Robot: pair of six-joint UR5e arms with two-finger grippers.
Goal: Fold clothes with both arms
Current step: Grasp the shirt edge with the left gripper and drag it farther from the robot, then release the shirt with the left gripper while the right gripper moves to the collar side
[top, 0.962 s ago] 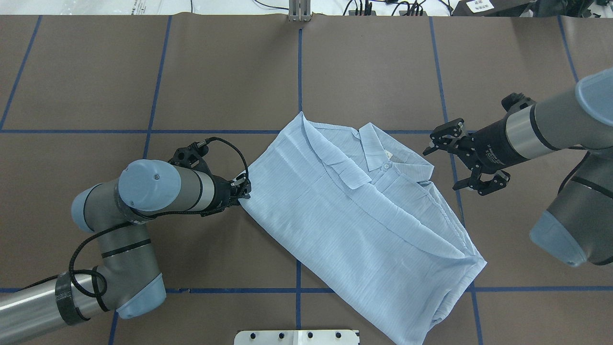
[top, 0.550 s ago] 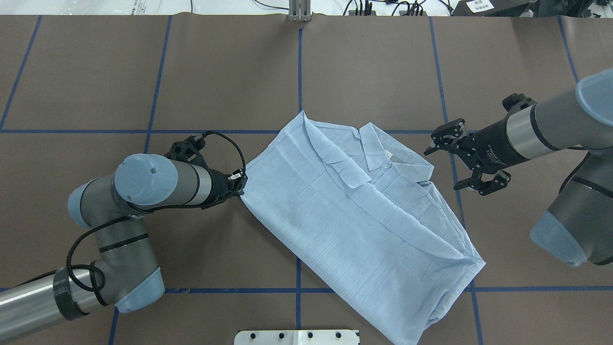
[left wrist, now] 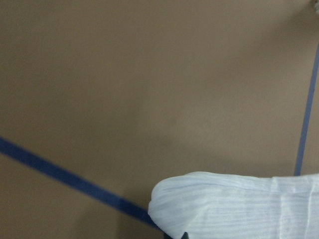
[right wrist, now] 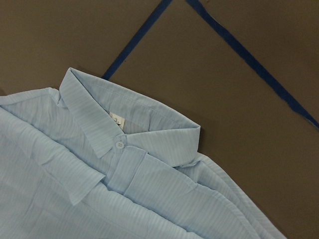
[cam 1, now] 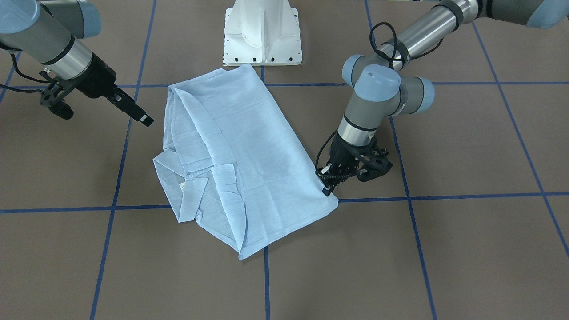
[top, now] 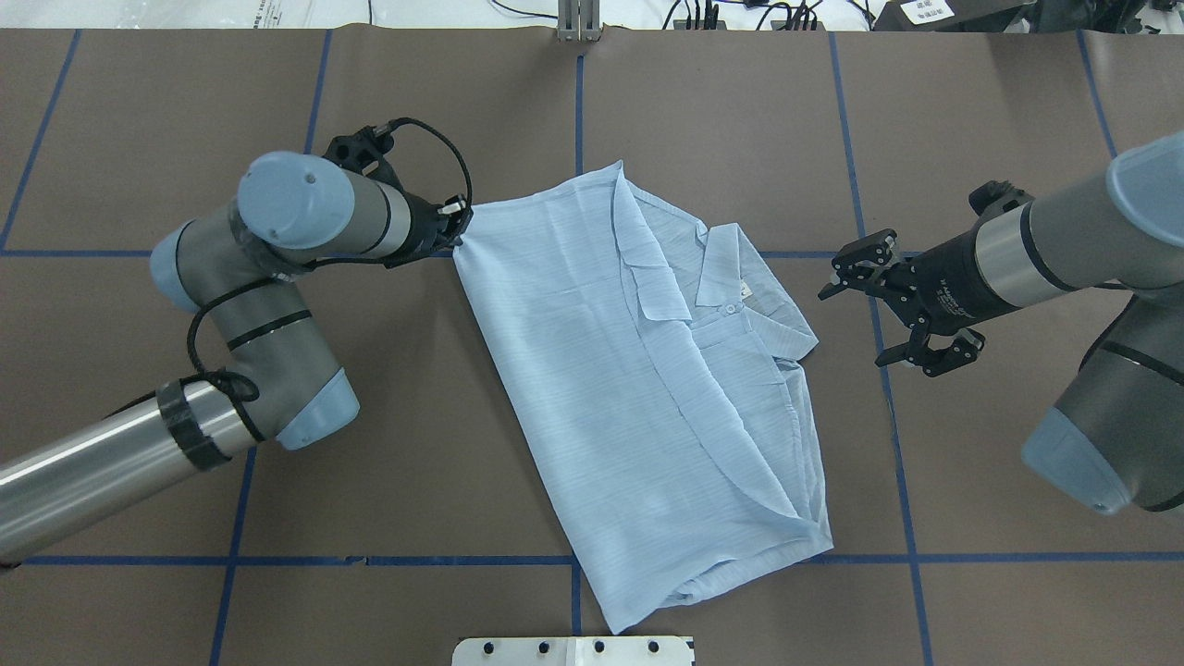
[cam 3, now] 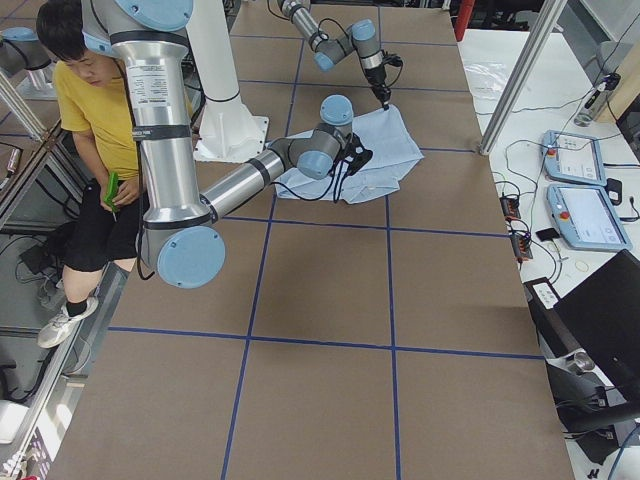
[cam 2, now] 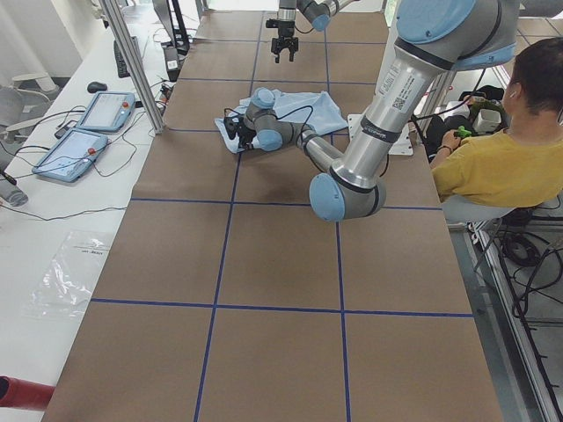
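The light-blue shirt point(top: 638, 388) lies folded on the brown table, collar toward the right arm; it also shows in the front view point(cam 1: 240, 146). My left gripper point(top: 460, 223) is shut on the shirt's far left corner, low at the table; in the front view it point(cam 1: 328, 187) sits at that corner. The left wrist view shows the pinched corner point(left wrist: 234, 204). My right gripper point(top: 890, 310) is open and empty, hovering just right of the collar point(right wrist: 119, 134), apart from the cloth. In the front view the right gripper point(cam 1: 104, 116) is at the upper left.
The white pedestal base point(cam 1: 262, 35) stands at the robot's side of the table, just behind the shirt's hem. Blue tape lines cross the brown mat point(top: 740, 111). An operator in yellow point(cam 2: 501, 149) sits beside the table; tablets point(cam 2: 88, 132) lie on a side bench.
My left gripper has moved away from the robot with the shirt corner in it, swinging the shirt round so that it lies more upright. The right arm has not moved.
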